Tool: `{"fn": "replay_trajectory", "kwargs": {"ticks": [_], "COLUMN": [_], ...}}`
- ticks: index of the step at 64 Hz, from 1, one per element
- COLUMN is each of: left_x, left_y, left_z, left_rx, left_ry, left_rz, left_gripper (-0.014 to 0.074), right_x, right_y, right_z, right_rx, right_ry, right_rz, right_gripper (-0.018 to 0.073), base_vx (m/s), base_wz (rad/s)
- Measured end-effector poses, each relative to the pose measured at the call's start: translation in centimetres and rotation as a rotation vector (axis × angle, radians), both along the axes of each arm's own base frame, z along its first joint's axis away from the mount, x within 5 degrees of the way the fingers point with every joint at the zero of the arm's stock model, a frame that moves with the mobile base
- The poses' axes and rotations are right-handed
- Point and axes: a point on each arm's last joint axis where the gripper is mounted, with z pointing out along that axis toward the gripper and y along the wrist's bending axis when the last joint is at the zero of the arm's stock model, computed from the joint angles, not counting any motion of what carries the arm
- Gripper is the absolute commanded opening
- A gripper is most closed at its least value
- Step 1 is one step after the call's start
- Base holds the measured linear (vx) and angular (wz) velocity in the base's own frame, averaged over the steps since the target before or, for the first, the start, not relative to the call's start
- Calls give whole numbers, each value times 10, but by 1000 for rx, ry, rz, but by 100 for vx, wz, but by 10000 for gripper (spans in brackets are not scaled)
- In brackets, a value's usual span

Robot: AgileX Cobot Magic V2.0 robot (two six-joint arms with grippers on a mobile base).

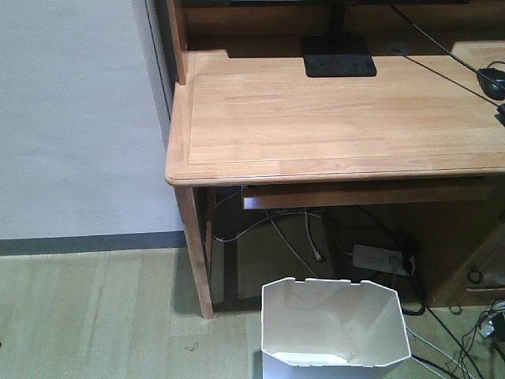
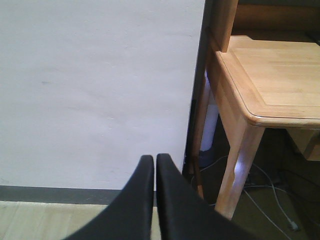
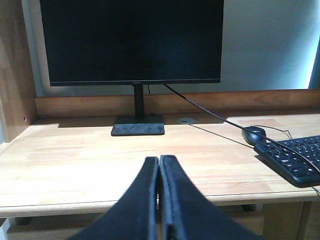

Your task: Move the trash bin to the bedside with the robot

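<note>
- Front view: trash bin [image 1: 331, 316] stands upright on the wood floor [image 1: 95, 316], just in front of the surface [image 1: 331, 118], near its corner leg. It is white and thin-walled, with a cut-corner rim and an open top.
- Left wrist: left claw [image 2: 155, 165] closed, gripping nothing, facing the white wall [image 2: 95, 90].
- Right wrist: right claw [image 3: 159, 167] closed, empty, pointing at the monitor [image 3: 132, 40].
</note>
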Motion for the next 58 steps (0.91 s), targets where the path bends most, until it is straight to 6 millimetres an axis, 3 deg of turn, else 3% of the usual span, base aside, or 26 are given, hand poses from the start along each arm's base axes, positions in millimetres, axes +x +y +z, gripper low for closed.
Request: {"fn": "replay_trajectory", "kwargs": {"ticks": [58], "left_x": [0], "left_y": [0], "left_z": [0], "left_rx": [0], "left_ry": [0], "left_rz": [0], "left_gripper": [-6], "right_x": [0], "right_y": [0], "right_z": [0], "right_rx": [0], "right_ry": [0], "right_rz": [0], "right_gripper": [-9], "base_vx": [0], "base_wz": [0]}}
